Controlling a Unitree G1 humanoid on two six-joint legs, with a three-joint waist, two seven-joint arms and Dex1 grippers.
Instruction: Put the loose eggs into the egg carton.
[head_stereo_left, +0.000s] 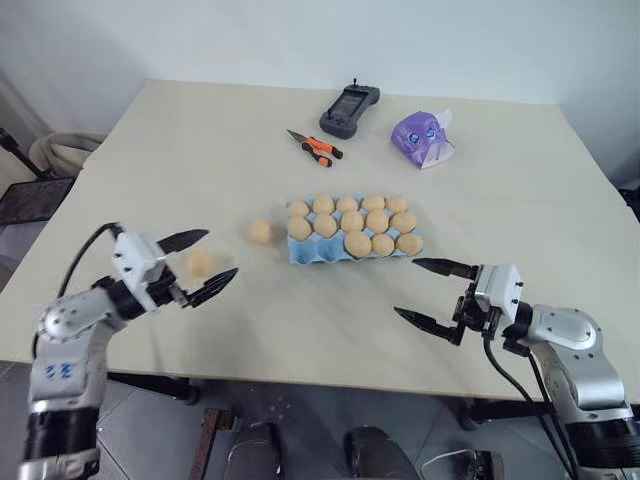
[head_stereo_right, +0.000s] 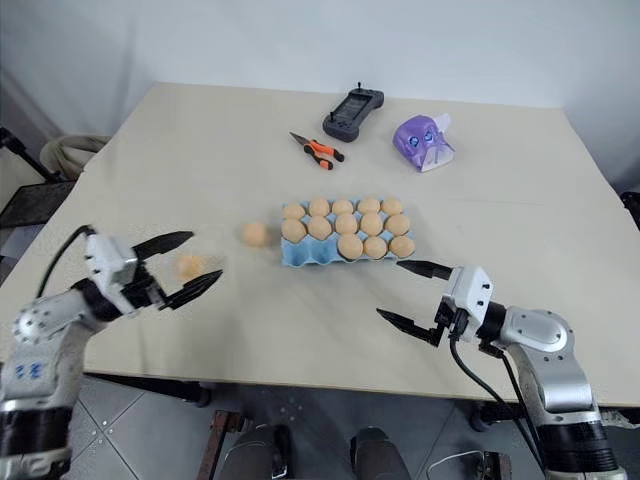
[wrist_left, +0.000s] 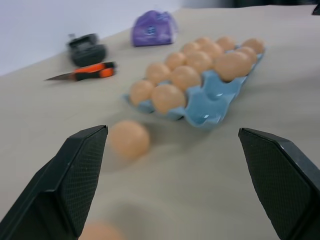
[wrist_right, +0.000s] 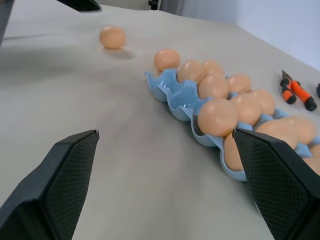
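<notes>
2 loose eggs (head_stereo_left: 259, 231) are seen on the tabletop (head_stereo_left: 180, 150) beside the egg carton (head_stereo_left: 300, 252); smooth, fragile shells, best pinched gently across the middle. Left tool (head_stereo_left: 199, 263) and right tool (head_stereo_left: 428, 292) are both spread wide, nothing held.

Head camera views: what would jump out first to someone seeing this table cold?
The light blue egg carton at the table's middle, nearly full of pale orange-tan eggs. Two loose eggs lie to its left: one close to the carton, another between the spread fingers of the left gripper. The right gripper hangs open and empty just in front of the carton's right end.
</notes>
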